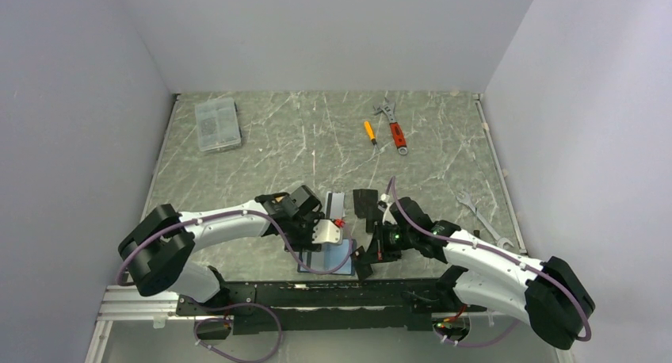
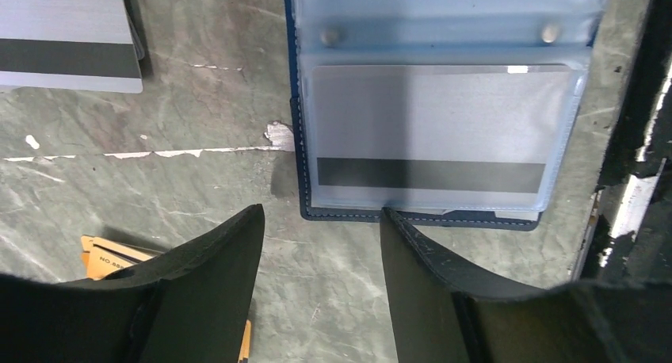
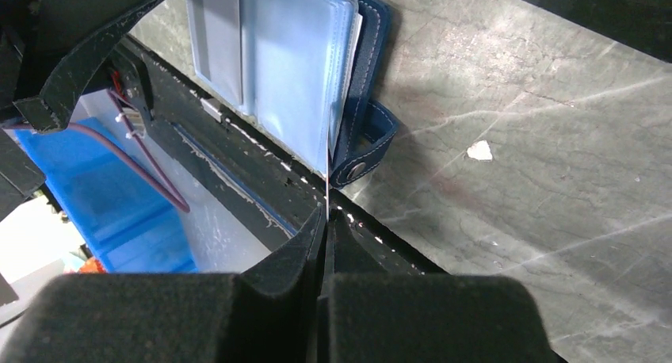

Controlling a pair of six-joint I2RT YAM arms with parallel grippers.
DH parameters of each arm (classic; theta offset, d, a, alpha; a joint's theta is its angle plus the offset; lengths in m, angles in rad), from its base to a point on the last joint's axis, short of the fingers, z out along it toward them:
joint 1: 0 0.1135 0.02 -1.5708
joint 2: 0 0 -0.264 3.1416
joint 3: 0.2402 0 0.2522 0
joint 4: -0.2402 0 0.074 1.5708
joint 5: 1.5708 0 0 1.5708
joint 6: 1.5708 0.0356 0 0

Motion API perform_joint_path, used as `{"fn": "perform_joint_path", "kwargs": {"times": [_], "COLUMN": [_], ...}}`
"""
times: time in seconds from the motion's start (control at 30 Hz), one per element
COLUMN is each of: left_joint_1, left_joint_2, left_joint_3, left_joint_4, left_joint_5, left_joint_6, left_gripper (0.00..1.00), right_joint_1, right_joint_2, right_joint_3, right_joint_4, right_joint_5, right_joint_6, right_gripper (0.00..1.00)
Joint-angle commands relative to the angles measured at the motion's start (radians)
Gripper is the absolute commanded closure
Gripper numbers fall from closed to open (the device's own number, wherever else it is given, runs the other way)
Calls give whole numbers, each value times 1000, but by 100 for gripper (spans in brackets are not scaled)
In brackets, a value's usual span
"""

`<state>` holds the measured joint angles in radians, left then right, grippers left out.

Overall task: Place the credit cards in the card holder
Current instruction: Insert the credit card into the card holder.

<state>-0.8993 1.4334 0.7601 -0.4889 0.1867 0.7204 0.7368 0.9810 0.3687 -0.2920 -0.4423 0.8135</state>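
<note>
The navy card holder (image 1: 338,260) lies open at the table's front edge. In the left wrist view its clear sleeve (image 2: 444,125) holds a white-grey card with a black stripe. My left gripper (image 2: 321,212) is open and empty, its right fingertip (image 2: 390,220) at the holder's near edge. A second white-grey card (image 2: 67,34) lies apart from it and an orange card (image 2: 107,256) sits under the left finger. Black cards (image 1: 364,202) lie near the right arm. My right gripper (image 3: 326,216) is shut on a thin card, seen edge-on.
A clear plastic box (image 1: 217,124) stands at the back left. A red wrench (image 1: 394,125) and an orange screwdriver (image 1: 369,131) lie at the back. A silver wrench (image 1: 479,216) lies at the right. The black front rail (image 1: 317,293) runs just below the holder.
</note>
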Motion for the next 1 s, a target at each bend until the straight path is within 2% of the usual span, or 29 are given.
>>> {"fn": "perform_joint_path", "kwargs": {"times": [0.0, 0.97], "left_joint_1": [-19, -46], "left_joint_2": [12, 22], "left_joint_3": [-2, 20], "left_joint_4": [35, 17], "left_joint_5": [-57, -75], "left_joint_6": [28, 13], "left_gripper": [39, 51], "right_joint_1": [6, 5], "right_joint_2": [-23, 20], "right_joint_3": [4, -2], "right_joint_4": [-23, 29], "right_joint_5": [30, -2], "right_joint_6": [-3, -13], "right_gripper": [100, 100]}}
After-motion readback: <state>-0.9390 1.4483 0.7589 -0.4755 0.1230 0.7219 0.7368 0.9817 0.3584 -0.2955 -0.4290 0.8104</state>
